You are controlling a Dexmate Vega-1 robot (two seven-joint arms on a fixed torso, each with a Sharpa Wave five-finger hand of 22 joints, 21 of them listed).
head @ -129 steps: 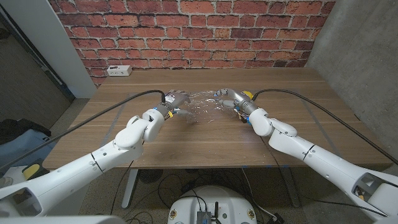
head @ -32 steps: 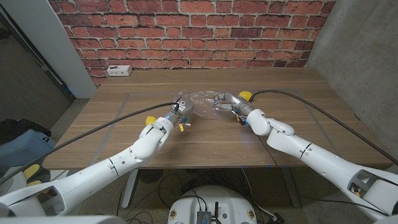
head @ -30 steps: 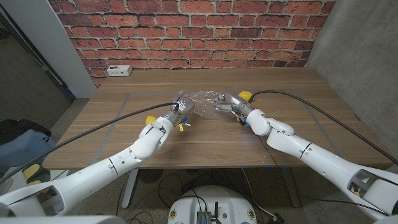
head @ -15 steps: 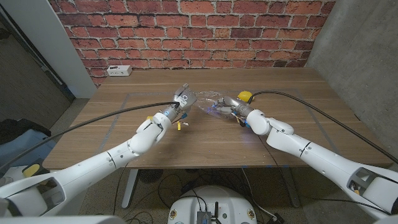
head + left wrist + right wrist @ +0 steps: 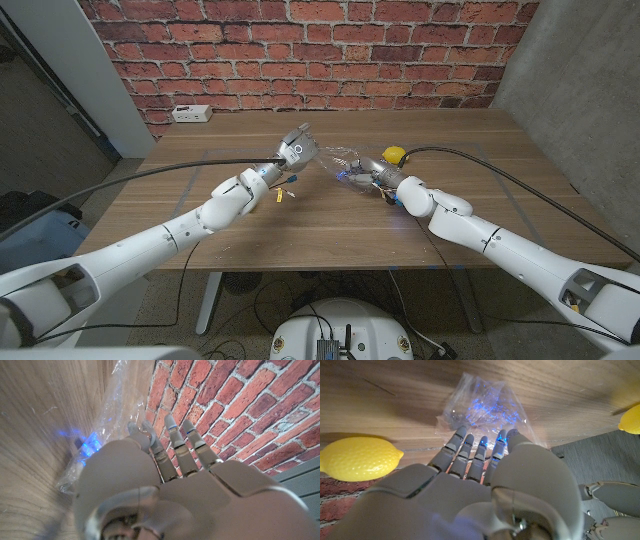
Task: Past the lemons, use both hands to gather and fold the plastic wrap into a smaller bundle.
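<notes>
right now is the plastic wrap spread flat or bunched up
Bunched up, not flat: the plastic wrap is a crumpled clump stretched between the left hand, raised off the table, and the right hand. No neat fold shows.

Even indoor light, sharp head view, wrist views softly blurred up close, blue glints on plastic wrap [image 5: 482, 407]

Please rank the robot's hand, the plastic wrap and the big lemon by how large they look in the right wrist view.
1. Right hand, largest, though it is nearest the camera.
2. Plastic wrap.
3. Lemon, roughly similar to the wrap, so that order is unsure.
</notes>
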